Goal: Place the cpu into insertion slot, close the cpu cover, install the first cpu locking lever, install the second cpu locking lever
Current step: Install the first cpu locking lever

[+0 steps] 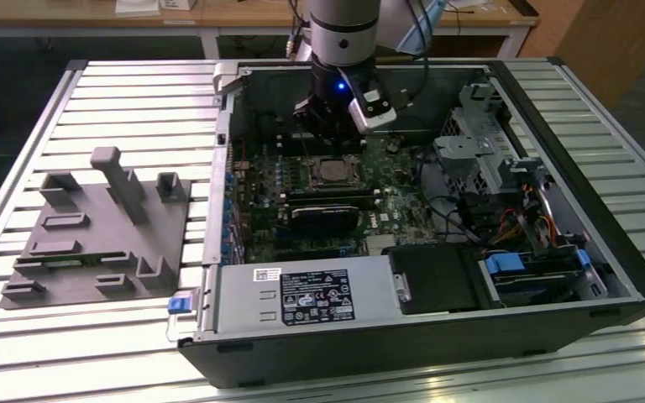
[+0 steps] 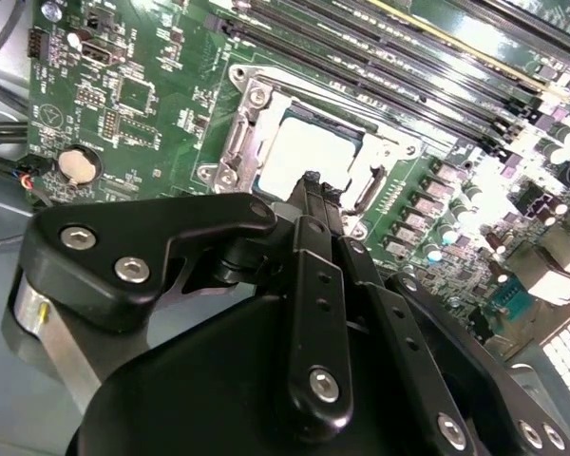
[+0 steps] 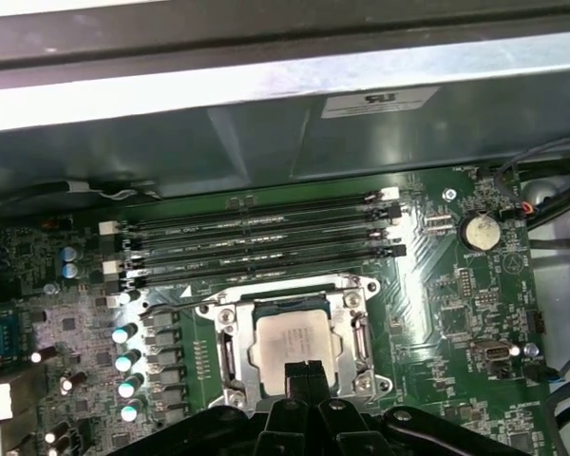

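The silvery square cpu (image 3: 299, 344) lies flat in the insertion slot (image 3: 294, 306), the silver cpu cover (image 3: 230, 350) framing it.

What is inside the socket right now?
The chip, silvery top showing through the metal frame. The gripper covers one edge; what lies under the chip is hidden.

Fig. My worktable (image 1: 132, 101): ribbed aluminium slats. Directly on it lie an open black computer case (image 1: 412, 357) and, just beside it toward the exterior view's left, a grey moulded fixture plate (image 1: 87, 252).
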Robot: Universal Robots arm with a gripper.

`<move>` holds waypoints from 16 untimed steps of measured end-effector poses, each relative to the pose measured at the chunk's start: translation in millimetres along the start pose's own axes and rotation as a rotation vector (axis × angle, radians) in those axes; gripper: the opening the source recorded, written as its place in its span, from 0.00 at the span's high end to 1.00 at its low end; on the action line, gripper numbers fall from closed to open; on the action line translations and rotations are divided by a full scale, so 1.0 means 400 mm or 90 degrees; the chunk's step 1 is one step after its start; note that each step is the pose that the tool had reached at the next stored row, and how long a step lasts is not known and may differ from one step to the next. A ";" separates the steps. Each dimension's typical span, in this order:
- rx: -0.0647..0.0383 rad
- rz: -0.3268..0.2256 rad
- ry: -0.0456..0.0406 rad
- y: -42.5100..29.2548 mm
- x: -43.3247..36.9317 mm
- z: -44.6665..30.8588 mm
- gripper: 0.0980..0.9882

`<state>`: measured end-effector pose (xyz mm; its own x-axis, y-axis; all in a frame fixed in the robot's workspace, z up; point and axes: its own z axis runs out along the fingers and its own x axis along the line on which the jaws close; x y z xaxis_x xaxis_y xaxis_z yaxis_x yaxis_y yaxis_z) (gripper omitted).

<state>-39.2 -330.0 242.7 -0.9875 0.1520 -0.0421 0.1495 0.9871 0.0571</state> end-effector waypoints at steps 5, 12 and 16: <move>0.000 0.000 0.0000 -0.003 0.018 -0.001 0.99; 0.000 0.000 0.0000 -0.006 0.043 -0.002 0.99; 0.000 0.000 0.0000 -0.008 0.056 -0.003 0.99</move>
<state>-61.7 -330.0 242.7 -0.9875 0.1520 -0.0421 0.1495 0.9871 0.0570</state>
